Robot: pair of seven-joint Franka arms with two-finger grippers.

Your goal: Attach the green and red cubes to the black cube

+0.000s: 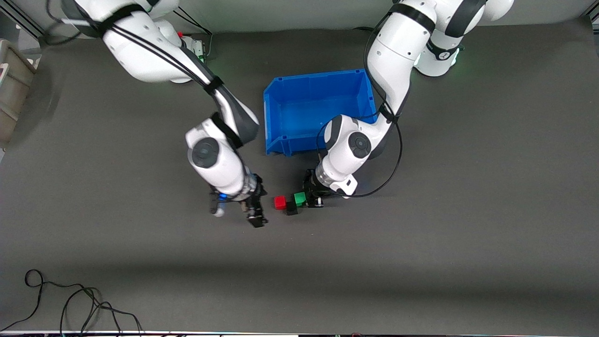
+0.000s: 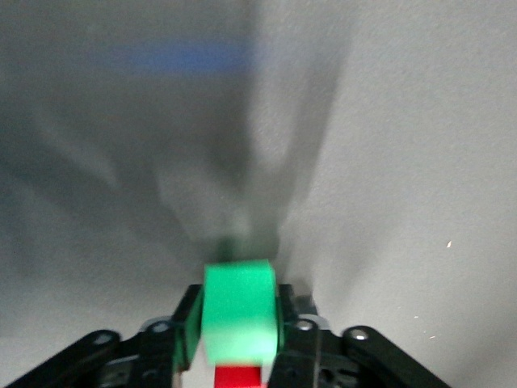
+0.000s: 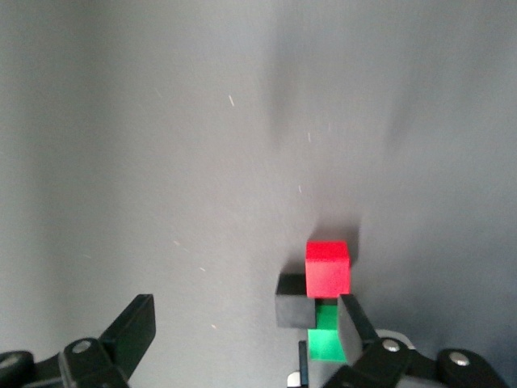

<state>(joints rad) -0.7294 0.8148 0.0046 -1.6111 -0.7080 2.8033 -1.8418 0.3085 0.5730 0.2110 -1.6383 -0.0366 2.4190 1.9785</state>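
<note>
The red cube [image 1: 280,202], the black cube [image 1: 291,208] and the green cube [image 1: 299,197] sit close together on the grey mat, nearer to the front camera than the blue bin. The black cube lies between the other two and slightly nearer the camera. My left gripper [image 1: 305,198] is opening around the green cube [image 2: 238,311], low at the mat, with the red cube [image 2: 237,377] showing just past it. My right gripper [image 1: 256,215] is open and empty beside the cluster, toward the right arm's end. Its view shows the red cube [image 3: 327,268], black cube [image 3: 292,300] and green cube [image 3: 327,343].
The blue bin [image 1: 281,133] stands open between the two arms, farther from the front camera than the cubes. A grey box [image 1: 11,89] sits at the right arm's end of the table. Loose black cable [image 1: 70,304] lies near the front edge.
</note>
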